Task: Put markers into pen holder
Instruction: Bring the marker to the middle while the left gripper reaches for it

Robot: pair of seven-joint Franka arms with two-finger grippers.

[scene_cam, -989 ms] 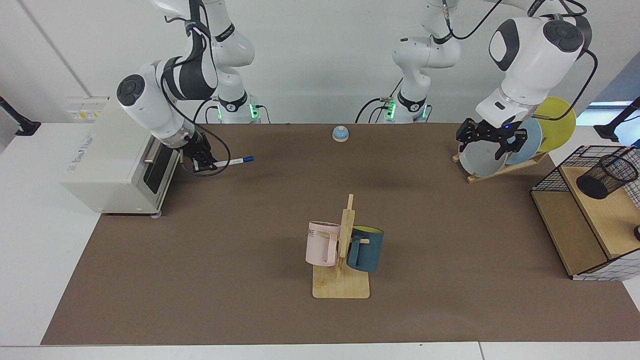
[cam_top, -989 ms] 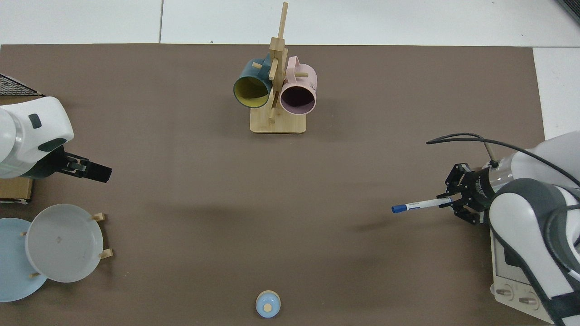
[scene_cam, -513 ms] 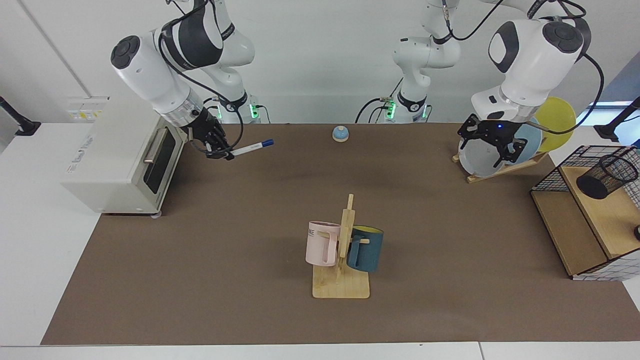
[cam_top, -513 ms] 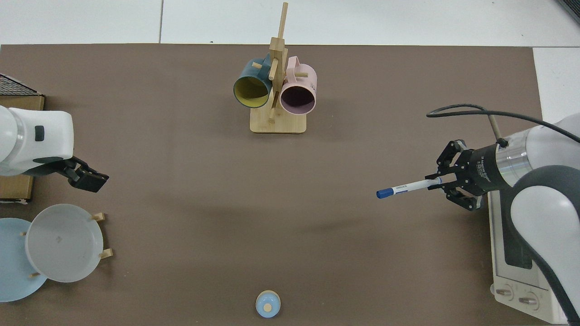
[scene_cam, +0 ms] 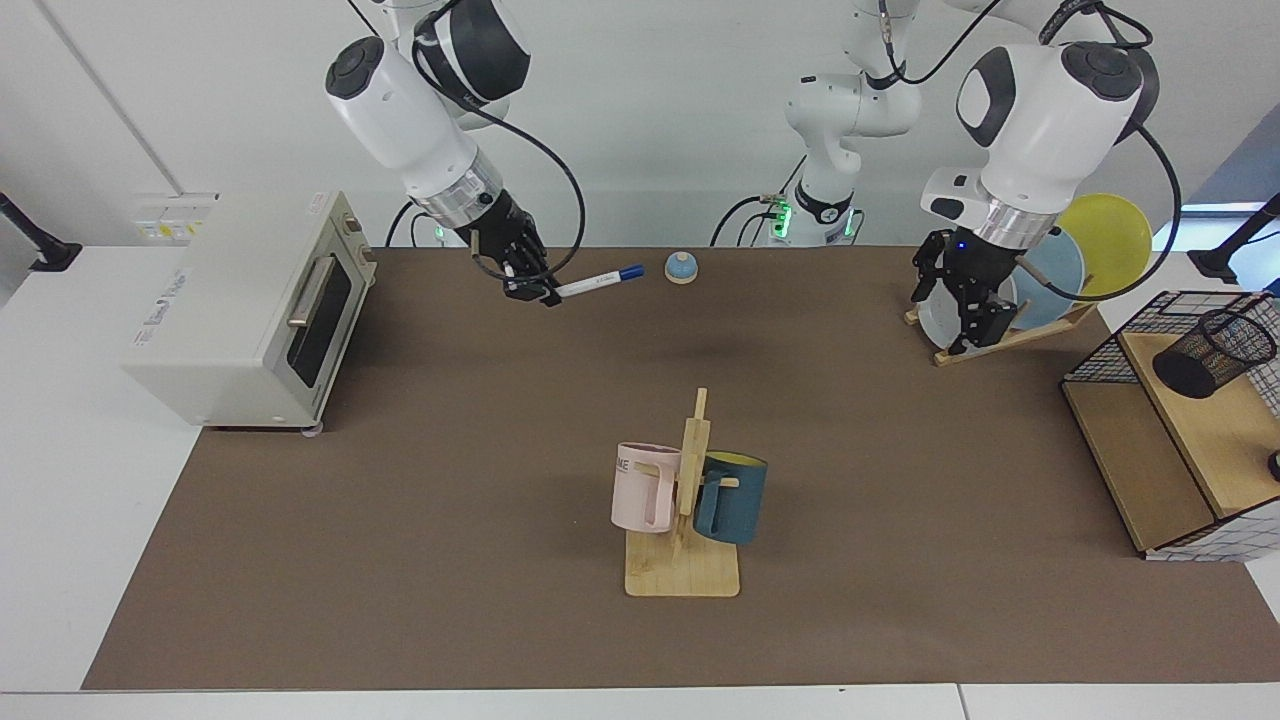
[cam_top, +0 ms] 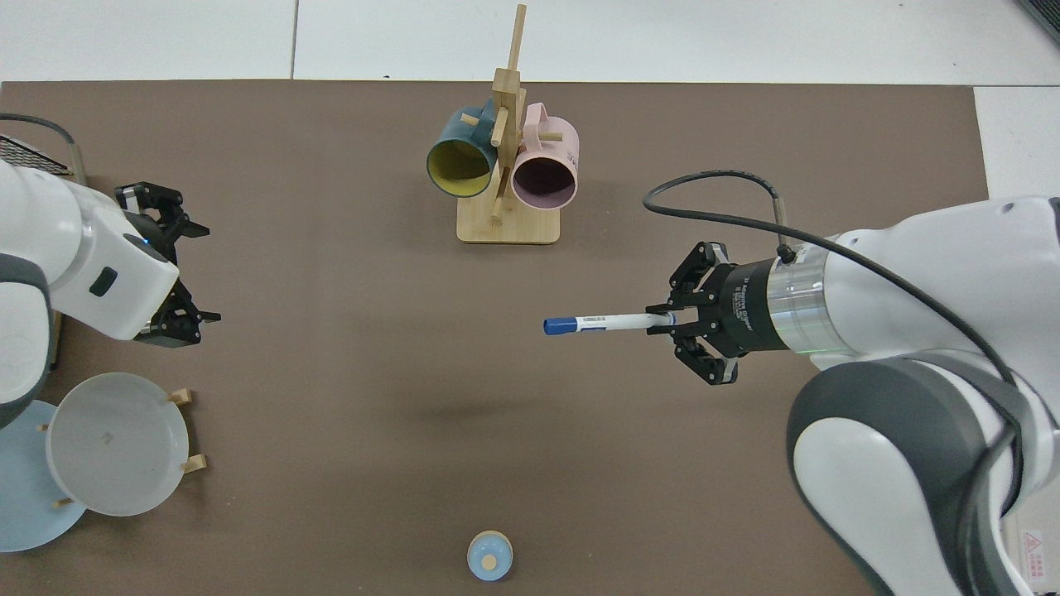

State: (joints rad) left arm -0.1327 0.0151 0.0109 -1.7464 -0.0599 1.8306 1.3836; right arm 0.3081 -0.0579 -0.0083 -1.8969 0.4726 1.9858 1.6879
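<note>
White marker [scene_cam: 598,285] with blue cap held in air, upper middle of facing view, clamped at its back end by right gripper [scene_cam: 530,290]. Cap points toward small blue bell [scene_cam: 680,266]. Top view shows marker lying level above brown mat [cam_top: 331,463], right of centre. Left gripper [scene_cam: 965,325] hangs at plate rack [scene_cam: 1010,335], upper right; fingers spread, holding nothing. Black mesh pen holder [scene_cam: 1210,350] upright on wire-sided wooden shelf, far right; only facing view shows it. Mug stand [scene_cam: 685,560] in middle.
</note>
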